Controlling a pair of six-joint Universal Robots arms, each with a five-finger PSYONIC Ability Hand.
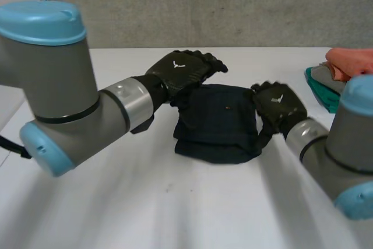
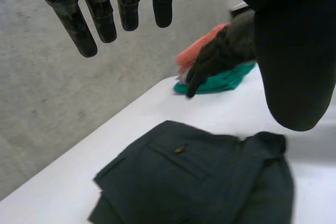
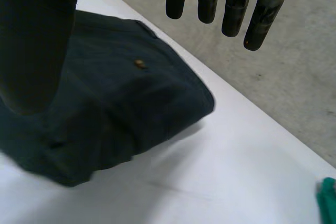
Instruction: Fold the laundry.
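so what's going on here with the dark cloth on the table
A two-armed robot is folding laundry. A dark blue garment lies folded in a compact bundle on the white table. The left hand is over its far left corner and the right hand at its right edge, both with fingers straight and gripping nothing. A pile of orange, grey and green clothes sits at the table's right side.

L robot hand [image 1: 183,69] hovers palm down, fingers [image 2: 100,19] straight, apart. R robot hand [image 1: 280,104] lower, fingers [image 3: 231,9] straight too. Both arms angled inward.
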